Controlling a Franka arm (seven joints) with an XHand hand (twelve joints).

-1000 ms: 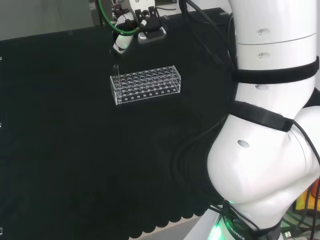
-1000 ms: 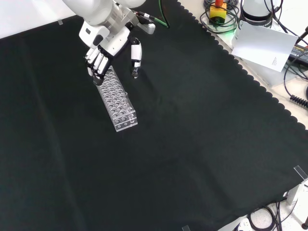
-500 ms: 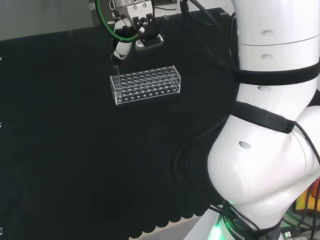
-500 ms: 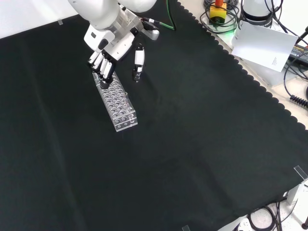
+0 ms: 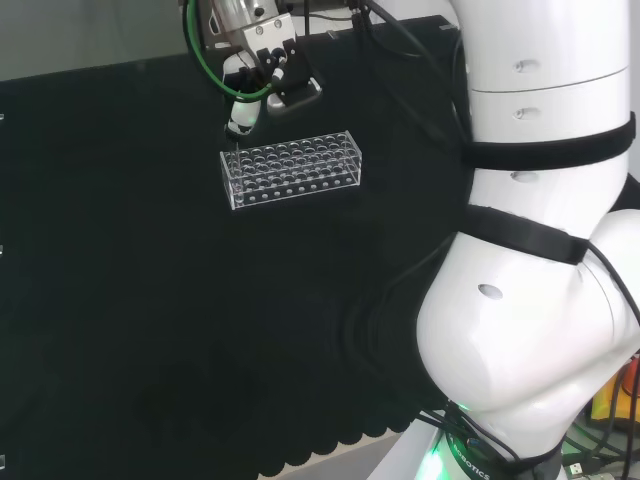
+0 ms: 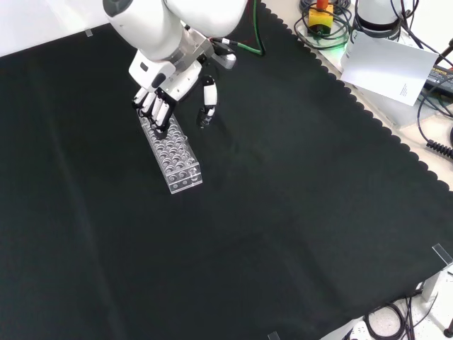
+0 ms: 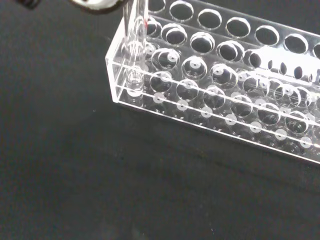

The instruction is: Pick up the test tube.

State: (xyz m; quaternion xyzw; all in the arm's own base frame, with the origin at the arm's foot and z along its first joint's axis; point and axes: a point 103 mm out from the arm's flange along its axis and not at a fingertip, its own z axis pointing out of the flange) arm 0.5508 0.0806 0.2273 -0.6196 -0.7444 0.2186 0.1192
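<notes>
On the black cloth [image 6: 283,212] stands a clear plastic test tube rack [image 5: 290,168], a long block with rows of round holes, lying crosswise in the head view and running away from the camera in the front view. The hand [image 6: 164,95] hangs over the rack's far end in the front view, but at the rack's left end in the head view [image 5: 258,70]. Its fingers [image 6: 157,110] point down in a close bunch at the rack's end holes, while the thumb [image 6: 207,103] stands apart from them to the right in that view, over bare cloth beside the rack. The fingers look fairly straight and the span between them and the thumb is wide; whether any fingertip touches the tube cannot be told. The test tube [image 7: 135,55] stands upright in a corner hole of the rack, as the wrist view shows, a thin clear tube with its round bottom seated in the lower plate; its top runs up to a blurred part of the hand at that picture's edge. In the head view a white fingertip [image 5: 240,117] sits just above the rack's left corner, where the tube stands. The other holes seen in the wrist view hold nothing.
</notes>
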